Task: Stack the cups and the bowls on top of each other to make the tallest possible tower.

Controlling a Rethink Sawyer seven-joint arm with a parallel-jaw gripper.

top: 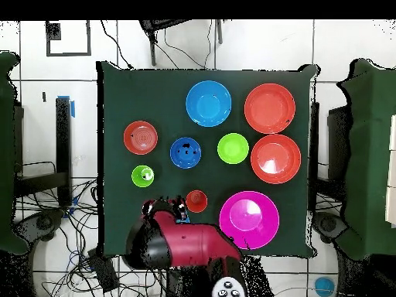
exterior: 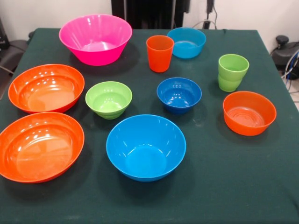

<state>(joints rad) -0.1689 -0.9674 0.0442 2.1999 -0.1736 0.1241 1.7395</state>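
Observation:
Every bowl stands upright and apart on the green cloth, and nothing is piled into a tower. The large pink bowl (exterior: 96, 39) (top: 249, 220), orange cup (exterior: 160, 52) (top: 196, 201) and light blue bowl (exterior: 187, 42) form the far row. A single lime green cup stands by itself. The small green bowl (exterior: 108, 99), dark blue bowl (exterior: 179, 94) and small orange bowl (exterior: 249, 113) sit mid-table. The large blue bowl (exterior: 145, 147) and two large orange bowls (exterior: 46, 87) (exterior: 39, 145) are nearest. The arm's end (top: 161, 210) covers the light blue bowl from above; whether the gripper is open or closed cannot be made out.
The red arm (top: 189, 246) is folded back over the table's edge by its base. Dark chairs (top: 363, 155) stand beside the table, and cables lie on the floor around it. The green tablecloth (exterior: 233, 186) reaches the table's edges.

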